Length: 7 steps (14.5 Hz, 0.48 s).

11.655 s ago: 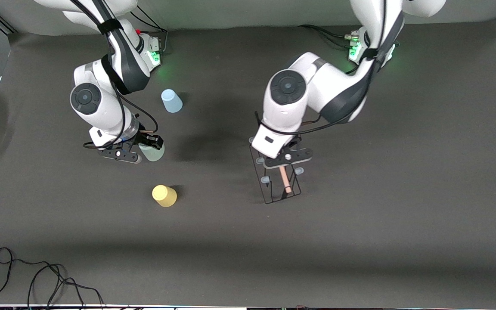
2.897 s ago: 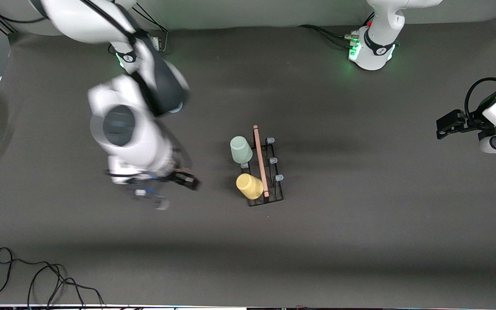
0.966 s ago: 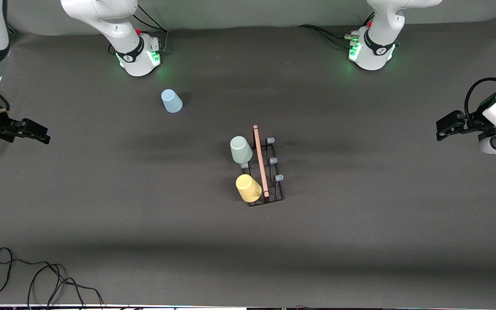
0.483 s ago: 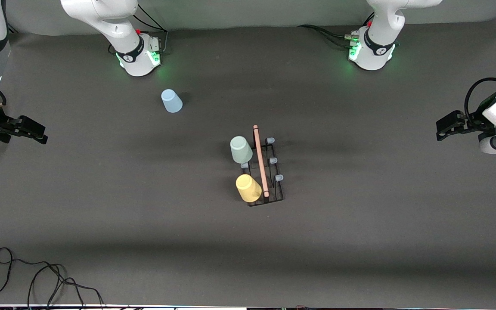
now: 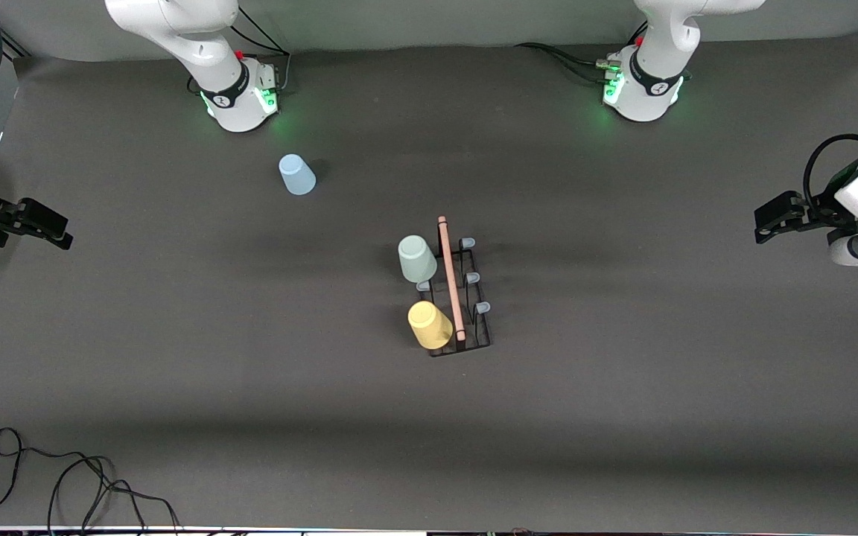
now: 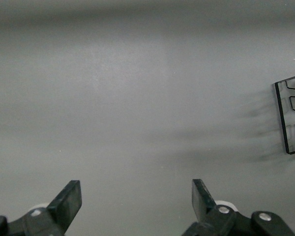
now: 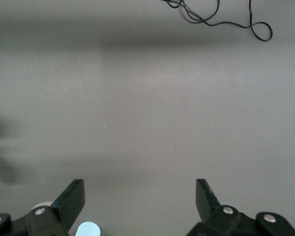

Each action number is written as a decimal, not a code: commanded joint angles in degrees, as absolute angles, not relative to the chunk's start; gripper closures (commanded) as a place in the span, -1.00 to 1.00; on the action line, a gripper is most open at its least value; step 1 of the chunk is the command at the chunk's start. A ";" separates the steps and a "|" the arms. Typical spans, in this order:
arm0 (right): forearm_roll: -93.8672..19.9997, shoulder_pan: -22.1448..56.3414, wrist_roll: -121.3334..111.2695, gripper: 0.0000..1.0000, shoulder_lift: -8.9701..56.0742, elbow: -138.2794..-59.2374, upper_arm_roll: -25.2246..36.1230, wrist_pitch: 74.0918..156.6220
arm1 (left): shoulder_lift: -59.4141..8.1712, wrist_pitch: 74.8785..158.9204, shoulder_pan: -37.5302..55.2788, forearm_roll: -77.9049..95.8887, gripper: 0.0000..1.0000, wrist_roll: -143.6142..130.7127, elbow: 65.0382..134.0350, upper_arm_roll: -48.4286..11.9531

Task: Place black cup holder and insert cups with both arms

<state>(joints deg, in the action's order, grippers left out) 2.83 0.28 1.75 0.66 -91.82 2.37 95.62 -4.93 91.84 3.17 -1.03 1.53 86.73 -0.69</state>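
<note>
Right now you have both grippers pulled out to the ends of the table with nothing in them. Your left gripper (image 6: 136, 204) hangs over bare mat at the left arm's end, its fingers (image 6: 69, 199) spread wide with only grey mat between them; in the left wrist view a corner of the black cup holder (image 5: 453, 296) shows at the picture's edge, well apart from those fingers. Your right gripper (image 7: 140, 204) hangs over the right arm's end of the table, its fingers (image 7: 73, 199) just as wide apart and holding nothing.

The cup holder stands on the middle of the table (image 5: 623, 417), far from both sets of fingers, its wooden handle (image 5: 450, 277) running along the top. The pale green cup (image 5: 416, 258) sits upside down on a prong on the side toward the right arm, and the yellow cup (image 5: 429, 324) sits inverted on another prong of that row, nearer the front camera. The three prongs (image 5: 473, 278) on the side toward the left arm are bare. The light blue cup (image 5: 296, 174) stands upside down on the mat near the right arm's base, apart from the holder. A loose black cable (image 5: 64, 480) lies at the table's near edge.
</note>
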 commanded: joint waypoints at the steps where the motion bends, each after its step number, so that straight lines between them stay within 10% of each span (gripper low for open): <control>1: 1.76 -0.53 1.67 -1.00 0.70 -90.97 1.58 95.19 | -4.22 92.29 3.87 -0.62 -1.00 0.88 87.45 -0.18; 7: 1.67 -0.62 1.23 -1.00 0.35 -91.32 1.58 91.60 | -4.22 92.29 3.87 -0.62 -1.00 0.88 87.45 -0.18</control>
<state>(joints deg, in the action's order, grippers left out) 2.71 0.28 1.75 0.66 -91.76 2.30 94.64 -4.92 91.84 3.17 -1.03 1.53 86.73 -0.69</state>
